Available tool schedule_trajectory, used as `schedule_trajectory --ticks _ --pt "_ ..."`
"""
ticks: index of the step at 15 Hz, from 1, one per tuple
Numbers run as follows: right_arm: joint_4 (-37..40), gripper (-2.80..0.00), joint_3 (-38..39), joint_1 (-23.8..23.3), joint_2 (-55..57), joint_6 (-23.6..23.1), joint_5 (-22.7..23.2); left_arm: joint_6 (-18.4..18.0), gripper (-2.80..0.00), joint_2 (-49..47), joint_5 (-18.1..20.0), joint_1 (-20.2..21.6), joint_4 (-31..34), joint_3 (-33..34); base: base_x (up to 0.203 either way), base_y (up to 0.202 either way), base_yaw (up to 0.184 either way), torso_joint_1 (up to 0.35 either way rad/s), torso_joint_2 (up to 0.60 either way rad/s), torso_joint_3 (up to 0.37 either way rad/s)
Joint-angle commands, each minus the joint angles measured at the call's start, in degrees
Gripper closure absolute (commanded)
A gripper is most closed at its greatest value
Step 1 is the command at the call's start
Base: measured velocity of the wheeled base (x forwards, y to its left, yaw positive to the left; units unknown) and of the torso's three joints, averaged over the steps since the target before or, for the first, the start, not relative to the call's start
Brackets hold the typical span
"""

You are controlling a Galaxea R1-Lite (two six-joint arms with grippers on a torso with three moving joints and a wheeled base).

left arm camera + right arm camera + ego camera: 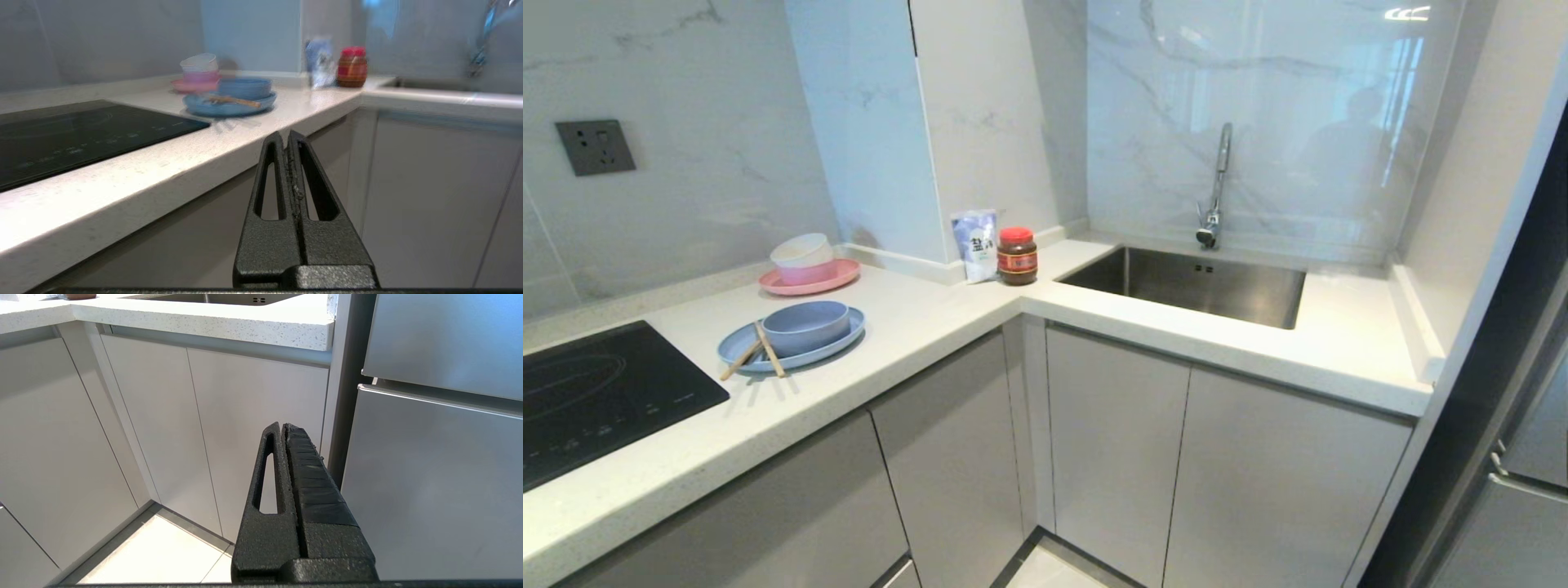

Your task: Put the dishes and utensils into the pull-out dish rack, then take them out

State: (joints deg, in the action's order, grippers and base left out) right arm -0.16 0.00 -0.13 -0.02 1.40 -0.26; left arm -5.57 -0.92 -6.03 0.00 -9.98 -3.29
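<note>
The left gripper (286,136) was fully closed, its two black fingers pressed flat together with nothing between them. It hung in the air in front of the grey cabinet fronts, below the edge of the tabletop (122,171), touching nothing. The right gripper (283,428) was likewise closed and empty, held low before the cabinet doors (253,428) under the sink, just beside a steel appliance front (433,477). Neither arm appeared in the head view.

On the tabletop (915,343) the light-blue plate (737,347) lay flat just beside the black cooktop (596,392), with the light-blue bowl (805,327) standing upright on it. The wooden chopsticks (768,349) rested crossed on the plate's near rim, their tips leaning against the bowl and their ends reaching out over the tabletop. From the left wrist view the same plate (233,107), bowl (244,87) and chopsticks (235,100) were seen well ahead of the closed fingers — untouched.

Behind them sat a pink plate (810,280) carrying stacked white and pink bowls. Farther along, at the corner, a salt bag (975,242) and a red-lidded jar (1017,256) stood side by side — near the steel sink (1192,286). All cabinet fronts were shut, so the pull-out dish rack could not be seen.
</note>
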Motion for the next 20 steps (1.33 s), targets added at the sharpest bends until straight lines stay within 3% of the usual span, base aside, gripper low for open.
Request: schedule_trajectory --ticks 1,3,5,9,12,20 --pt "-0.02 0.0 0.09 -0.01 -0.24 0.0 0.0 1.59 0.0 0.91 0.56 -0.05 -1.24 4.82 0.0 0.0 0.0 0.0 0.0 0.0" --pt "-0.02 0.0 0.09 -0.03 -0.24 0.0 0.0 1.94 0.0 0.92 4.51 -0.07 2.04 4.78 0.0 0.0 0.0 0.0 0.0 0.0" --pt "-0.02 0.0 0.09 -0.04 -0.24 0.0 0.0 4.69 0.0 0.92 6.18 -0.08 7.62 4.45 0.0 0.0 0.0 0.0 0.0 0.0" --pt "-0.02 0.0 0.09 0.04 -0.24 0.0 0.0 5.65 0.0 0.92 6.26 -0.09 6.5 4.62 0.0 0.0 0.0 0.0 0.0 0.0" --pt "-0.02 0.0 0.09 0.05 -0.24 0.0 0.0 10.05 0.0 0.92 5.24 -0.09 6.29 4.7 0.0 0.0 0.0 0.0 0.0 0.0" --pt "-0.02 0.0 0.09 -0.03 -0.24 0.0 0.0 10.05 0.0 0.92 5.24 -0.09 6.29 4.7 0.0 0.0 0.0 0.0 0.0 0.0"
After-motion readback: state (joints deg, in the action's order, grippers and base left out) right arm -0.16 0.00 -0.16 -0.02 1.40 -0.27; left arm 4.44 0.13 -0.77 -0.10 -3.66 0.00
